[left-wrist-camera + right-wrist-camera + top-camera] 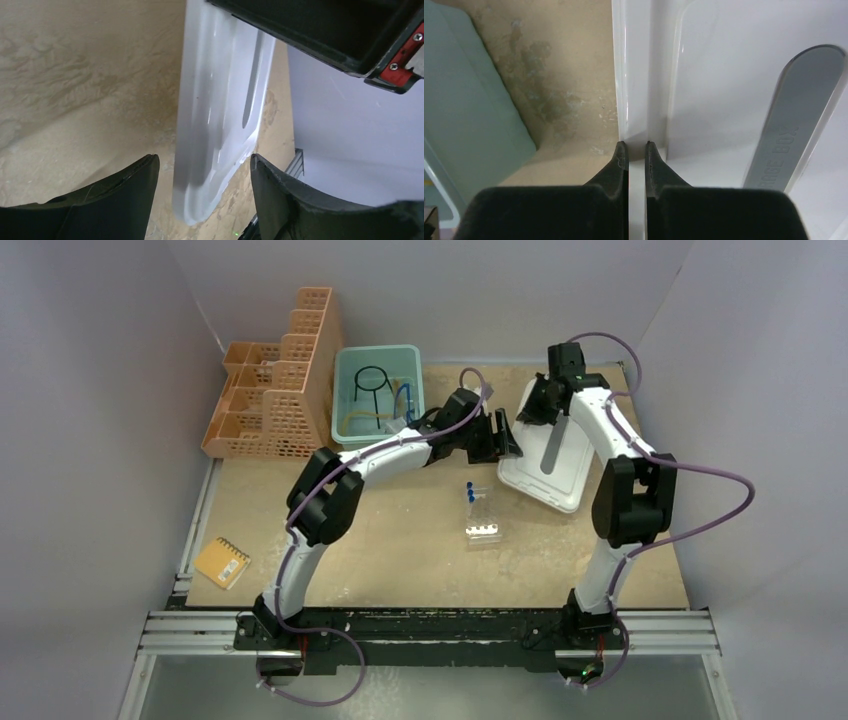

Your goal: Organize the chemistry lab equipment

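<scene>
Rack (483, 531) with blue-capped tubes (469, 493) stands in the middle of the table (400, 550) — white lid (575, 477) near it.
The right gripper (636, 148) pinches the lid's rim, fingers almost together; the left gripper (204, 161) is spread wide, the lid's edge between its fingers.

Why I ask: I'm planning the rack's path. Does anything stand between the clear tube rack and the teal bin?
Yes. The left arm stretches between the clear tube rack and the teal bin, its open hand near the white lid. A straight path would likely meet its forearm.
</scene>
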